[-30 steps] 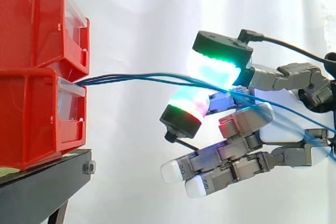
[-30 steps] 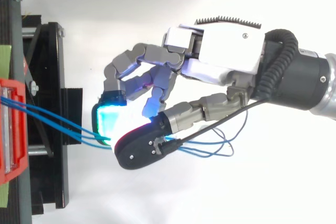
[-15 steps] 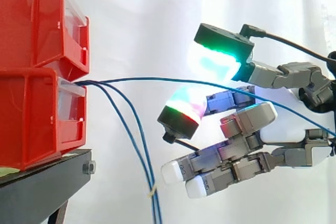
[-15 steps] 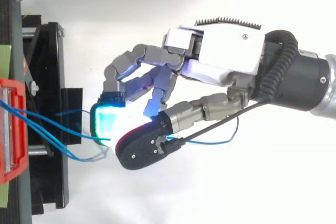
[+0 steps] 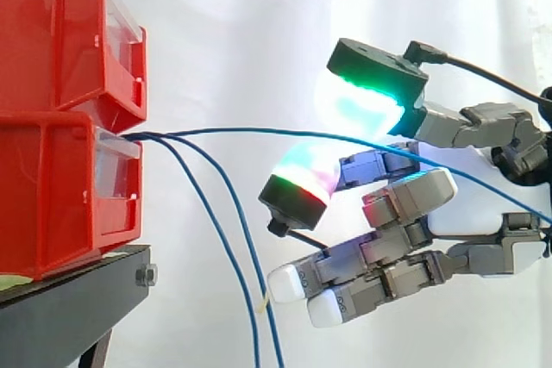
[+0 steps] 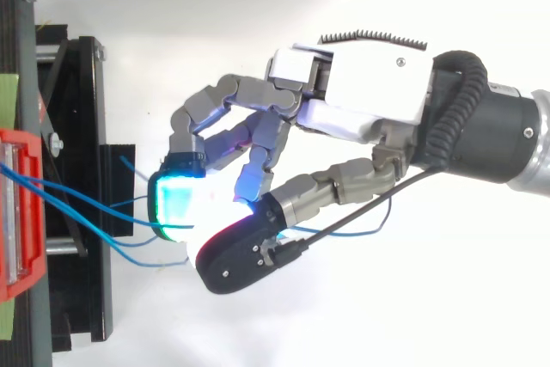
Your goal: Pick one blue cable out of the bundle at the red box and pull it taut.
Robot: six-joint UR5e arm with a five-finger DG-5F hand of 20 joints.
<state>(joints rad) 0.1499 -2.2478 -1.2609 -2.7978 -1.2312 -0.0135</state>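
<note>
1. Curling round a single blue cable (image 5: 259, 130), the hand (image 6: 361, 83) has one glowing pad (image 5: 362, 109) above the strand and another below it. The side view leaves a sliver of space between the pads, so the hold looks loose rather than firmly pinched.
2. The other fingers (image 5: 345, 286) are folded underneath, clear of any cable.
3. The held cable leaves the hand towards the red box (image 5: 52, 196) in a shallow arch, so it is probably not yet taut. Its free end trails past the palm in a slack loop in the top view.
4. Two other blue cables (image 5: 263, 325) come out of the same spot at the box's upper front edge, under an upper red bin (image 5: 52, 32). They hang down to the right of the black stand (image 5: 69, 308) in the side view, close by the lower fingertips.
5. The cable looks thin, light and limp, and its smooth jacket is likely to slide between rounded pads.
6. The present spot, well clear of the box, seems a good place to hold it. The pads likely need to close flat on the strand before the hand draws straight away from the box.
7. A weak pinch may let the cable slip through instead of tightening.
</note>
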